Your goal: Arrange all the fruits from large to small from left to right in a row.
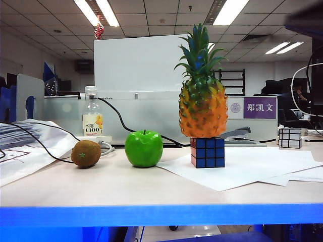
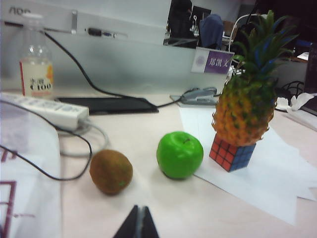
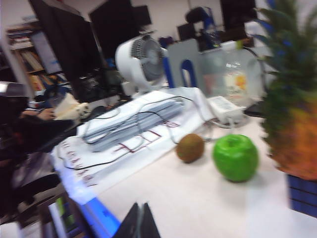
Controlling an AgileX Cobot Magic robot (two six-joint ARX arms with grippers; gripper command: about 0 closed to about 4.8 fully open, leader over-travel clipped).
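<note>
A: Row status, left to right?
B: Small fuzzy brown kiwi (image 1: 86, 154), glossy green apple (image 1: 144, 148), tall orange-yellow pineapple (image 1: 203, 91) upright on blue Rubik's cube (image 1: 207, 152). Order reversed; nothing sorted.
A: Grippers?
B: Left gripper (image 2: 137, 223), right gripper (image 3: 139, 221): both pinched together, empty, short of the fruit.

Open gap between kiwi (image 1: 86, 154) and apple (image 1: 144, 148)
</note>
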